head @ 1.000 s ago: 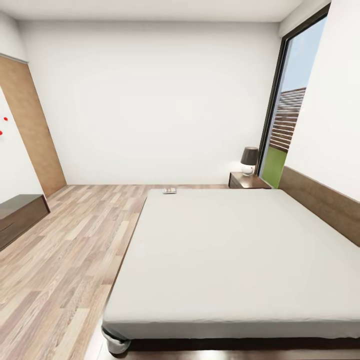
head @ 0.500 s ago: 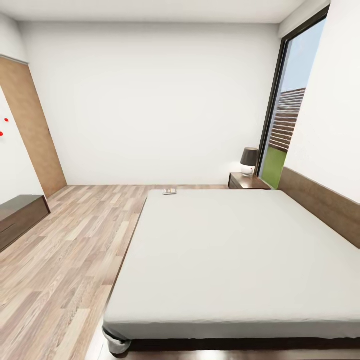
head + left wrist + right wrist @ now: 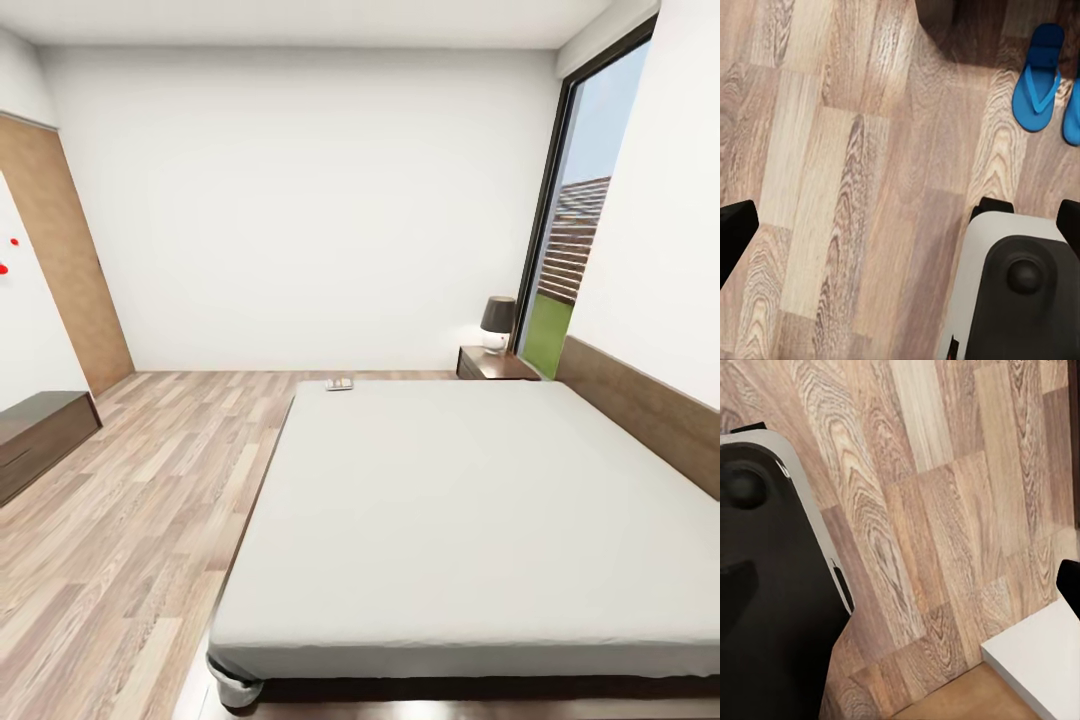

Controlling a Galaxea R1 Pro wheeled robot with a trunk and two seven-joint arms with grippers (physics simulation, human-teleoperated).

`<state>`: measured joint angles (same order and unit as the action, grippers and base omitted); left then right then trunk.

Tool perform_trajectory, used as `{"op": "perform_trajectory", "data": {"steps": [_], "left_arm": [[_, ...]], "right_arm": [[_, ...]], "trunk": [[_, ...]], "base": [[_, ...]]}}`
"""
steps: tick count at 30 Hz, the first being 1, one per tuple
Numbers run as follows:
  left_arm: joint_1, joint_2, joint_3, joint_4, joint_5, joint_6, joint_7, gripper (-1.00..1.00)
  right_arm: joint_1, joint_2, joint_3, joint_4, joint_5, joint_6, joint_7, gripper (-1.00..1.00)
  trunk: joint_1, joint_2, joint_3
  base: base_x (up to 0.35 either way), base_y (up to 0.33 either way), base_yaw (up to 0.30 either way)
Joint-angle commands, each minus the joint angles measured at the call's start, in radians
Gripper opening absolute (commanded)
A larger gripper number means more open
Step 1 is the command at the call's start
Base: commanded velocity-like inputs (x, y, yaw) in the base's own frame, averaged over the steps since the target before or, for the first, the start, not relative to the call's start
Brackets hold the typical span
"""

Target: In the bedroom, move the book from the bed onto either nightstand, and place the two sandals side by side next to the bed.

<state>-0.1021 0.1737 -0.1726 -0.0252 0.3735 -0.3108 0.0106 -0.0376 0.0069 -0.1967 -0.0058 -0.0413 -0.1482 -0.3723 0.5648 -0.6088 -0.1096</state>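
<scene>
- Grey-covered book (image 3: 339, 382) lies flat on the bed (image 3: 470, 520), at its far left corner.
- Two sandals (image 3: 1038, 78) lie side by side on the plank floor (image 3: 855, 172).
- Nightstand (image 3: 493, 362) carries a lamp (image 3: 497, 321).
- Left gripper (image 3: 900, 225) fingers spread wide, empty; right gripper: cannot tell.

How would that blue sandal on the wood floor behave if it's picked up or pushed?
The sandal looks thin and flat, so it is probably light and somewhat bendy. It lies flat on smooth planks, so a push would likely slide it; rolling or tipping seems unlikely.
</scene>
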Motion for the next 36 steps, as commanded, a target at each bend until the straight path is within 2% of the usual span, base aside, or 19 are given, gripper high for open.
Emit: {"op": "perform_trajectory", "data": {"steps": [1, 30, 36], "left_arm": [[-0.001, 0.0, -0.008, 0.0, 0.008, -0.003, 0.001, 1.0], [0.0, -0.001, 0.0, 0.003, 0.013, 0.001, 0.002, 1.0], [0.0, -0.002, 0.0, 0.004, 0.011, 0.002, 0.002, 1.0]], "right_arm": [[-0.001, -0.001, -0.004, -0.001, -0.004, -0.007, 0.005, 1.0], [-0.001, -0.026, 0.013, -0.052, 0.011, -0.011, 0.028, 1.0], [-0.001, -0.028, 0.014, -0.052, 0.01, -0.011, 0.029, 1.0]], "trunk": [[-0.004, 0.006, 0.001], [-0.115, 0.209, 0.092], [-0.115, 0.209, 0.092]], "base": [[0.0, 0.0, 0.0], [0.0, 0.0, 0.02], [0.0, 0.0, 0.171]]}}
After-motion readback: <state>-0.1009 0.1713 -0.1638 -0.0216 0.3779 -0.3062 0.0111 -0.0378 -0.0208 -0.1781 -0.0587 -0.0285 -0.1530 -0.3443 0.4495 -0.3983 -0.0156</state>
